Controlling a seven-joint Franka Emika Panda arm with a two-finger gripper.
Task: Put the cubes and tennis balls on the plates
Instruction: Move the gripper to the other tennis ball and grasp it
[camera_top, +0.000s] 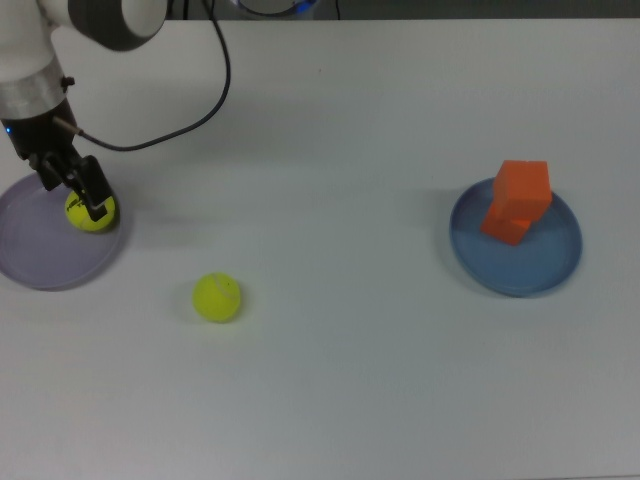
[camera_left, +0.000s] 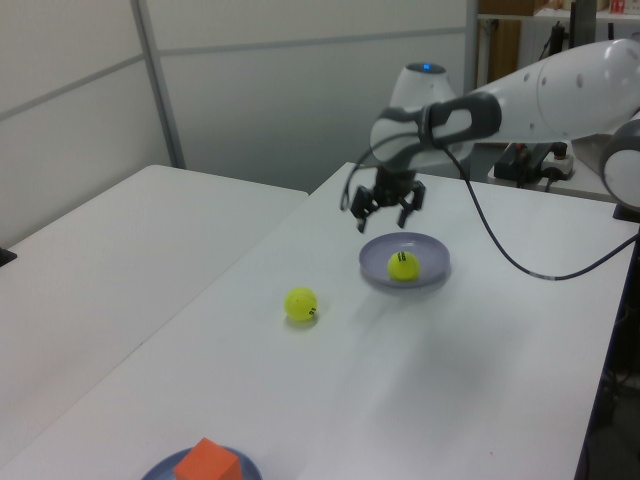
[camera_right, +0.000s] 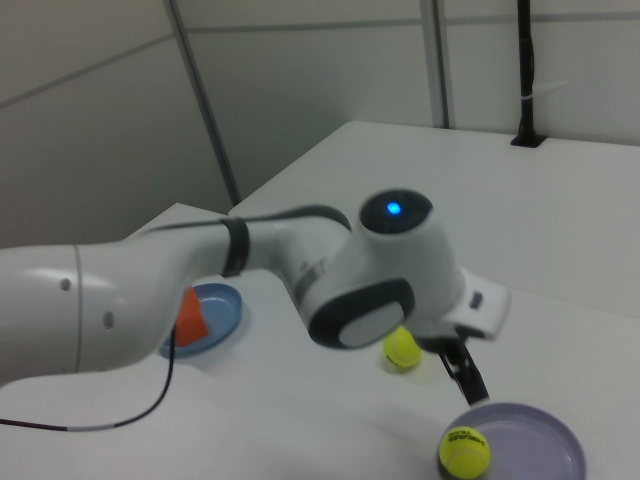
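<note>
The hand hangs wide open and holds nothing, above the round purple plate. A fuzzy printed ball sits on that plate. The other ball lies on the white counter. Two orange cubes are stacked, tilted, on the blue plate.

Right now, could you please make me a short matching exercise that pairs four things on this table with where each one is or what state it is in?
Column one:
1. tennis ball nearer the gripper
2. tennis ball nearer the orange cubes
3. orange cubes
4. gripper

Column two:
A. stacked on the blue plate
B. open and empty, above the table
C. lying on the lilac plate
D. on the bare table, on no plate

Right pairs: 1-C, 2-D, 3-A, 4-B.
</note>
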